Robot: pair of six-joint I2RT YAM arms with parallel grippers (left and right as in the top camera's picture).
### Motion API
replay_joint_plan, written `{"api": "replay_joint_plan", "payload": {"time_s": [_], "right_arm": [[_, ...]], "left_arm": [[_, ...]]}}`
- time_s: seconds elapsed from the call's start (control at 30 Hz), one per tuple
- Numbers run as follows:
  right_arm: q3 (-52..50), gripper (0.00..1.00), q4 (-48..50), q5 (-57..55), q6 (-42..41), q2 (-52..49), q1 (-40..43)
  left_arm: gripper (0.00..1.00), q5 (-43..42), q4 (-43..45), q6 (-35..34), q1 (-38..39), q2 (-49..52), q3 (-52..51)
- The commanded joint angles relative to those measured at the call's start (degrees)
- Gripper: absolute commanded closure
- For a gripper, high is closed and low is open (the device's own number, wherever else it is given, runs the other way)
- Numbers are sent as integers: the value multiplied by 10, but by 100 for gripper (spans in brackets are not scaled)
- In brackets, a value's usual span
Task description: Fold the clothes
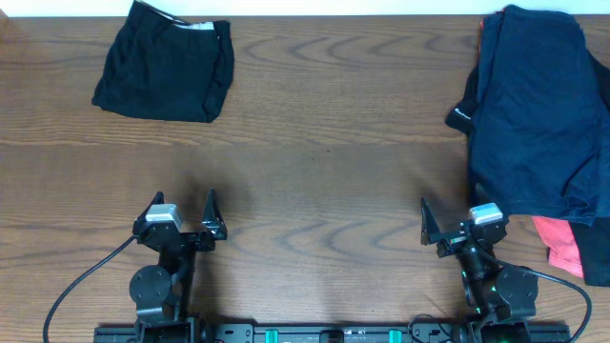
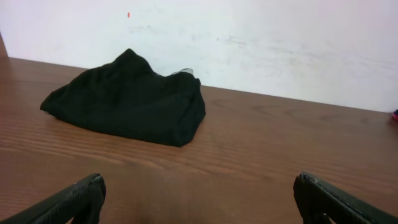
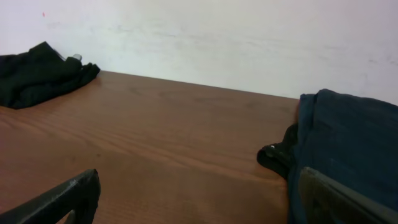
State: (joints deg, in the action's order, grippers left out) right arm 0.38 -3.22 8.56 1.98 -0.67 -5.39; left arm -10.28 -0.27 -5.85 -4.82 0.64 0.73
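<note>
Black shorts [image 1: 167, 62] lie at the far left of the bench [image 1: 324, 162], bundled into a compact, slightly lumpy square with the white label showing at the back edge. You can call the fold done or nearly done; at most a tidy-up is left. Your left claw [image 1: 183, 206] is spread wide and empty, near the front edge, well apart from the shorts. Your right claw [image 1: 452, 215] is also released and empty, just beside the navy pile [image 1: 538, 105], which has a pink garment [image 1: 562, 244] under it.
</note>
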Motion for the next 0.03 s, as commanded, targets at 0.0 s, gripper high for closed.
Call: {"api": "replay_joint_plan", "payload": {"time_s": [0.0], "right_arm": [[-1, 1, -3, 5, 7, 4, 5]], "left_arm": [[2, -9, -27, -3, -2, -3, -5]]}}
